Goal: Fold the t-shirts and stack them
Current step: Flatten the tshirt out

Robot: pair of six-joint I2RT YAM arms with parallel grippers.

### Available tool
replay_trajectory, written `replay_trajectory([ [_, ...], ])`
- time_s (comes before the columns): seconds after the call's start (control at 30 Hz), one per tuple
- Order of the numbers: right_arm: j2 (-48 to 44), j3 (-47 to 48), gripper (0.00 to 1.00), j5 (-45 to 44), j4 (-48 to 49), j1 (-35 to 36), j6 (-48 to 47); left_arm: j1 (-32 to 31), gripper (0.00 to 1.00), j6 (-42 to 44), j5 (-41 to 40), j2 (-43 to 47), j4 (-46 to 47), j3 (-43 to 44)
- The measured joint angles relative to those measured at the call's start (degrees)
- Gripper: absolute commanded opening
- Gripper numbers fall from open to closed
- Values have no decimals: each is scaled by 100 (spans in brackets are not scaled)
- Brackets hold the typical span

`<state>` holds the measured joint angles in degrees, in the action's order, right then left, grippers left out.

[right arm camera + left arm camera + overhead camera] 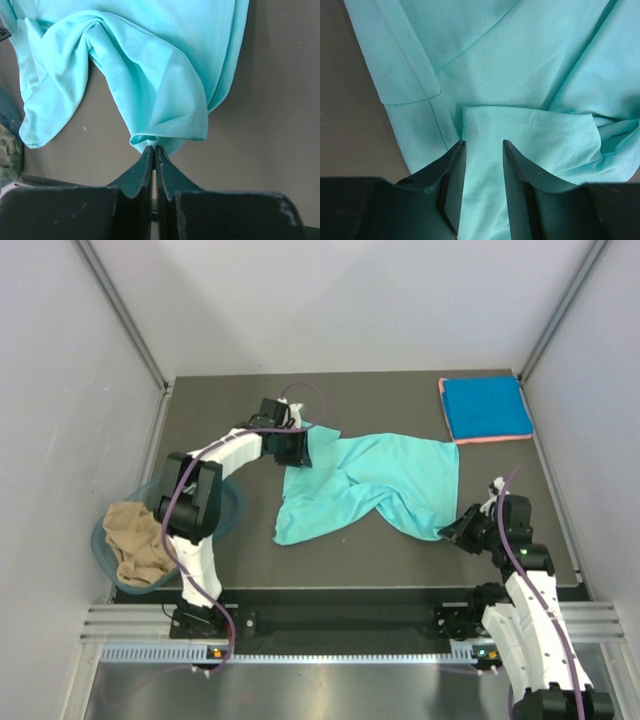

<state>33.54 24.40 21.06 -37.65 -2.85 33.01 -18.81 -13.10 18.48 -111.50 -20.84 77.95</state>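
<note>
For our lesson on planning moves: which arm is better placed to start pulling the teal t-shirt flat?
Right, probably. The right tool is shut on the hem of the teal t-shirt, ready to pull. The left tool hangs over a stitched edge, jaws apart, gripping nothing yet.

A teal tub (228,508) sits at the left edge of the table (400,550).

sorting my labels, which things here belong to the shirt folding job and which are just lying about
Job: teal t-shirt, folded blue t-shirt, pink t-shirt under it, tan t-shirt.
Lying about: teal plastic tub.
</note>
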Motion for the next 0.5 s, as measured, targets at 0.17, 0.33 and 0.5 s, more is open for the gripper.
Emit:
replay_trajectory([
  [0.17, 9, 0, 0, 7, 33, 0, -2, -11, 36, 109, -20, -177, 26, 254],
  [0.33, 72, 0, 0, 4, 33, 0, -44, -11, 35, 232, -44, -525, 22, 562],
  [0.5, 79, 2, 0, 4, 31, 0, -50, -11, 36, 299, -101, -728, -17, 590],
])
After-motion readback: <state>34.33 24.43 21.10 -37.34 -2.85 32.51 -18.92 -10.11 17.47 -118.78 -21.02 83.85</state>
